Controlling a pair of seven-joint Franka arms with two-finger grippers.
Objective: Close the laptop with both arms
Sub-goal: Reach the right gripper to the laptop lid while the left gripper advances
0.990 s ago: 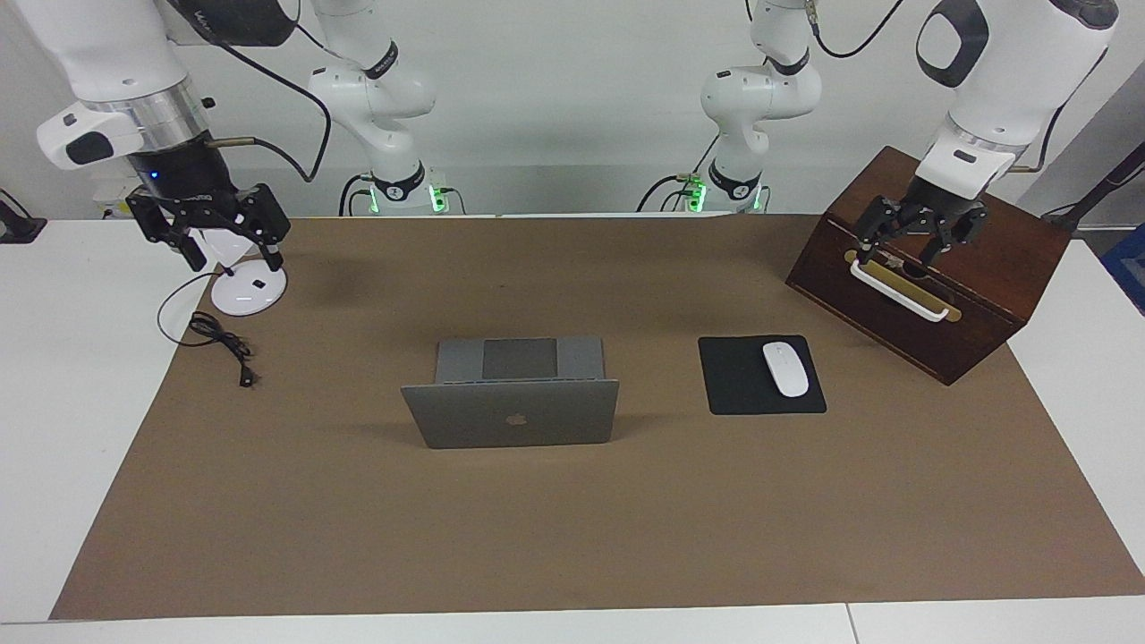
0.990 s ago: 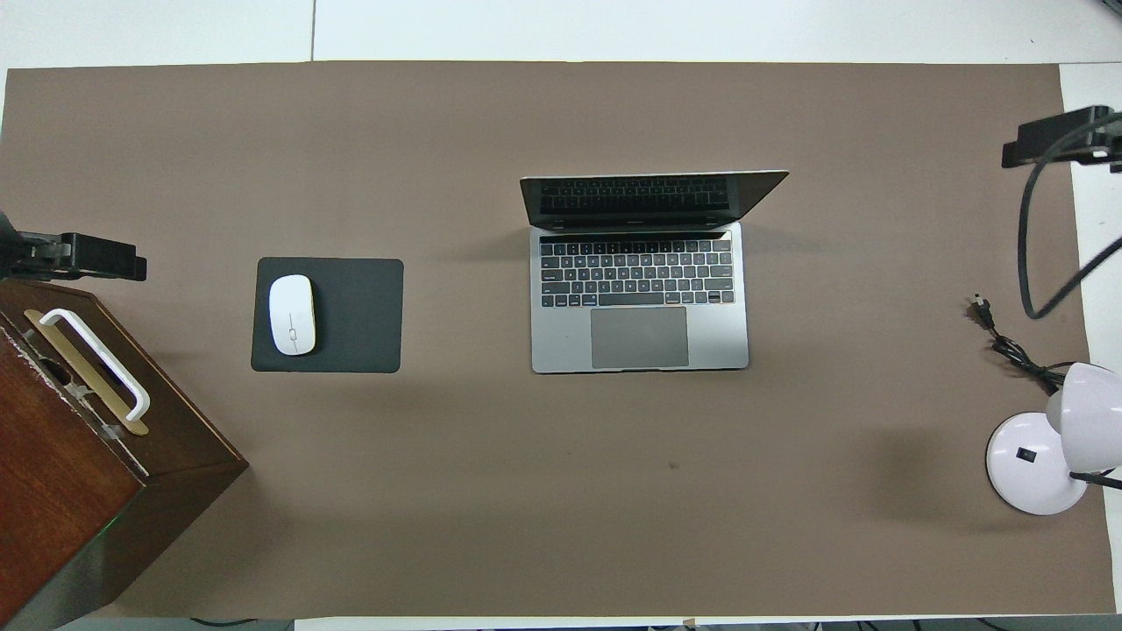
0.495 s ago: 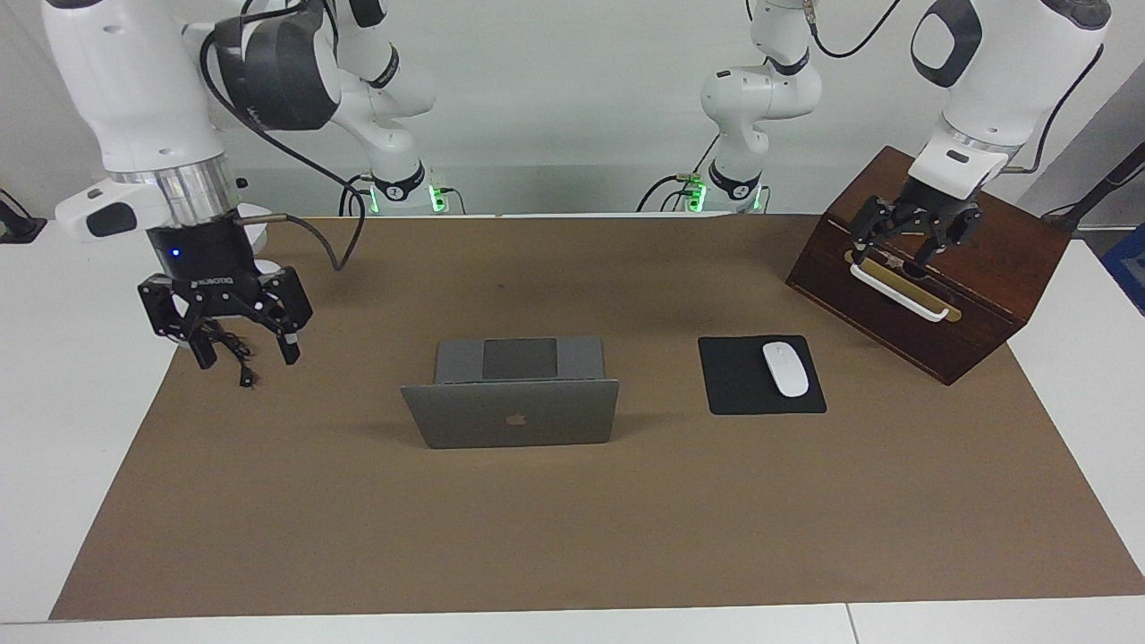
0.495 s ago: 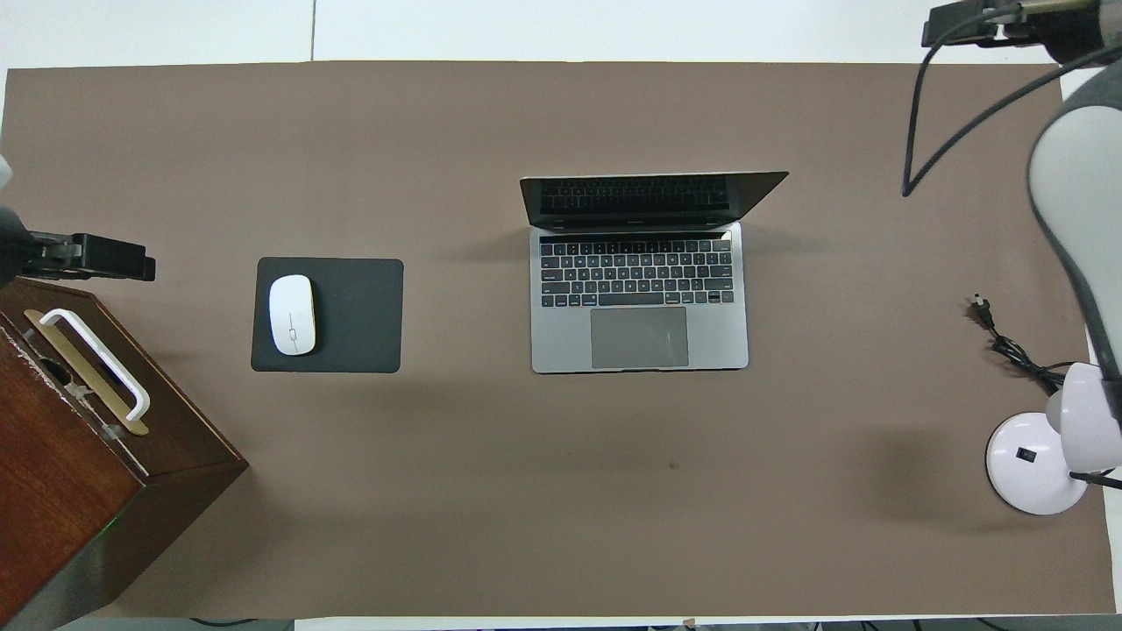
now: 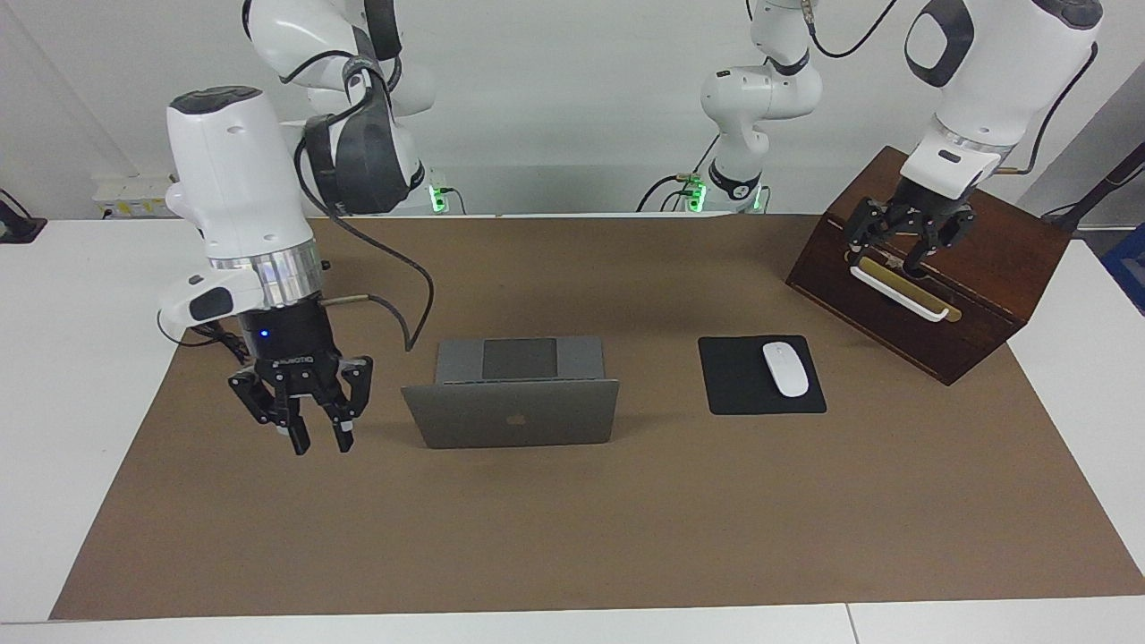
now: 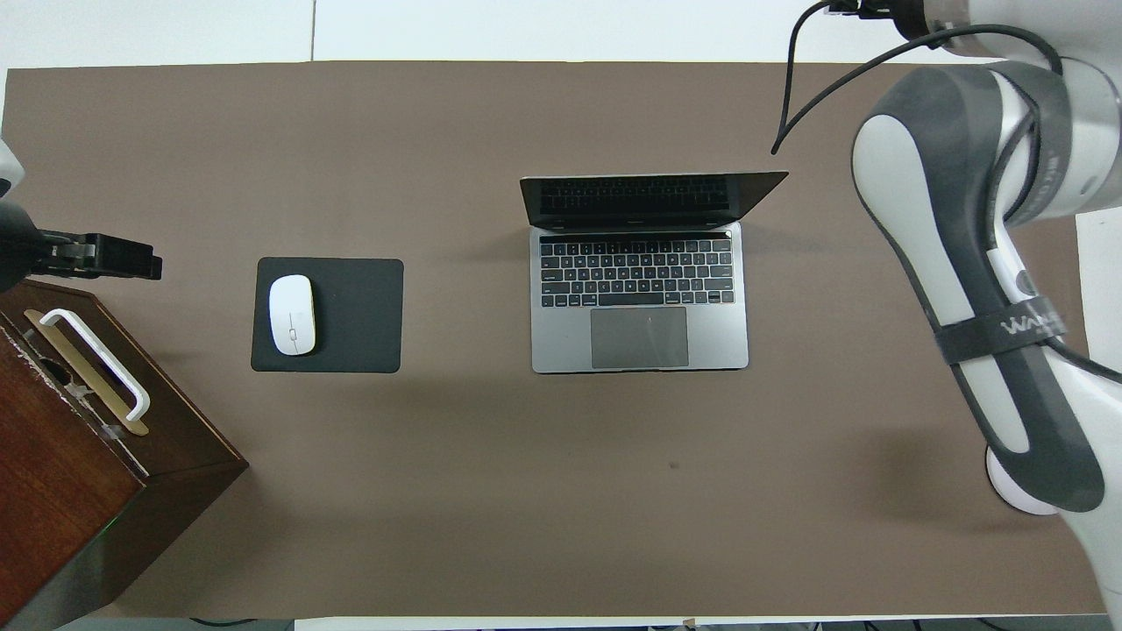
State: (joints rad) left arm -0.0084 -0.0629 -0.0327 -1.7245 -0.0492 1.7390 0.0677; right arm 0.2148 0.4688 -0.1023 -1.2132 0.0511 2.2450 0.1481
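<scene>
Laptop [image 5: 512, 410]: open, mid-table on the brown mat [image 5: 572, 537]. Lid upright, logo side faces away from the robots; keyboard [image 6: 637, 272] and trackpad face the robots. Nothing touches it.

Right gripper [image 5: 320, 440]: up in the air over the mat, just beside the laptop lid toward the right arm's end of the table. Points down. Fingers [image 5: 299, 438] apart with a narrow gap, grasping nothing. Not touching the laptop.

Right arm [image 6: 982, 289]: reaches in over its end of the table; in the overhead view it covers most of a white round lamp base [image 6: 1021, 495]. Cable loops from the wrist.

Left gripper [image 5: 905, 258]: over the wooden box [image 5: 975, 295], by the box's white handle [image 5: 899, 291]. Fingers spread, released; nothing held. Contact w/ handle: cannot tell.

Box: dark wood, tilted, at the left arm's end of the table, brass plate under the handle.

Mouse pad [image 5: 742, 385]: black, flat on the mat, between laptop and box, apart from both.

Mouse [image 5: 785, 368]: white, lying on the pad toward the box.

Table [image 5: 72, 376]: white, shows around the mat edges.
</scene>
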